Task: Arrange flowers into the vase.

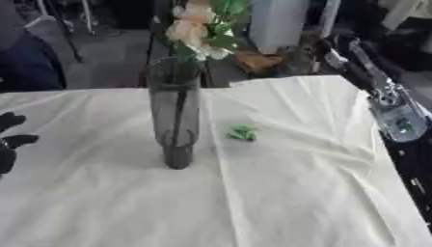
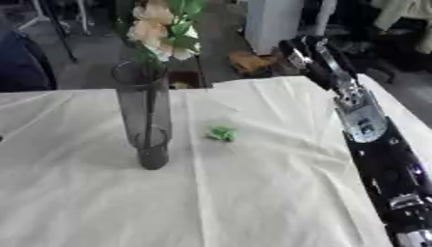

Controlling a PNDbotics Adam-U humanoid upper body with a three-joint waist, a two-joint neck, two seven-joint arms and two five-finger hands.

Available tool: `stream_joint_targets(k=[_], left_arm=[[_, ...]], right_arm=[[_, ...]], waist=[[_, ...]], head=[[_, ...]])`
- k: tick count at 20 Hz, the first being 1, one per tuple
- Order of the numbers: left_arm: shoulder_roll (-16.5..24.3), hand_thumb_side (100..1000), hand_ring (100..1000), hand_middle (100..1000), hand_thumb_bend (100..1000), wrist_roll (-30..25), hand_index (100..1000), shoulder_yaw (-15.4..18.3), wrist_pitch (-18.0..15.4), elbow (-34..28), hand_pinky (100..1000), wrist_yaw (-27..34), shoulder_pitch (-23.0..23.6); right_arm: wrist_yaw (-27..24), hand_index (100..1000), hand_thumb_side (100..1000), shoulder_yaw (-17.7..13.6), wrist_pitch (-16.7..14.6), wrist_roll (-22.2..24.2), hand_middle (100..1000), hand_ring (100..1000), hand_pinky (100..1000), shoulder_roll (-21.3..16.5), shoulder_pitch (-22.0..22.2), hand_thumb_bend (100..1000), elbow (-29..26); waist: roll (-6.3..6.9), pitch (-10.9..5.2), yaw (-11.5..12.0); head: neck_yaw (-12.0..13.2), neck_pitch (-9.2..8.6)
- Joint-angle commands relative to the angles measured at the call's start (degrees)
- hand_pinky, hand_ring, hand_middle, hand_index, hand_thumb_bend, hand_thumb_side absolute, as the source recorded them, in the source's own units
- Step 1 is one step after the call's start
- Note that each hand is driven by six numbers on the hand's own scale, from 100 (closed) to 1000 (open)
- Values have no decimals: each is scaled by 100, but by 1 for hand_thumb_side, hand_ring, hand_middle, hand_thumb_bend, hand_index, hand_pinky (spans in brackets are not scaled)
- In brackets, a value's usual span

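A pale cloth-covered table (image 1: 295,202) fills most of both views, its covering creased in long folds running near to far. Along the right side the robot's right arm (image 2: 363,116) stretches from the far edge toward the near right corner; its hand is in view at the far end, holding nothing. A tall, dark, see-through vase (image 1: 175,113) stands upright left of the table's middle. Cream and peach flowers (image 1: 192,30) with green leaves rise from its mouth, their stem showing through the glass. Just right of the vase, apart from it, a small green leafy scrap (image 1: 243,132) lies on the cloth. At the left edge of the left eye view the black left hand (image 1: 10,140) rests with fingers relaxed and spread, holding nothing.

One stem appears already seated, so this looks like the pause between placements. No further whole flower lies in view. The next move likely calls for reaching to the green piece, pinching it, lifting it over the rim and lowering it without tipping the narrow vase.
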Motion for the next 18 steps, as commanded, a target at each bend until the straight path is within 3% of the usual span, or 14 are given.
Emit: stream_joint_targets(k=[1, 18], left_arm=[[155, 714, 699, 818, 775, -19, 902, 73, -8, -115, 886, -17, -51], [157, 718, 698, 817, 770, -31, 901, 74, -3, -111, 886, -20, -47]], right_arm=[[34, 725, 919, -43, 4, -12, 573, 613, 648, -89, -140, 567, -84], [15, 726, 917, -59, -5, 18, 573, 612, 651, -82, -106, 563, -84]], waist=[[7, -62, 6], [15, -58, -11]], head=[[17, 0], [10, 22]])
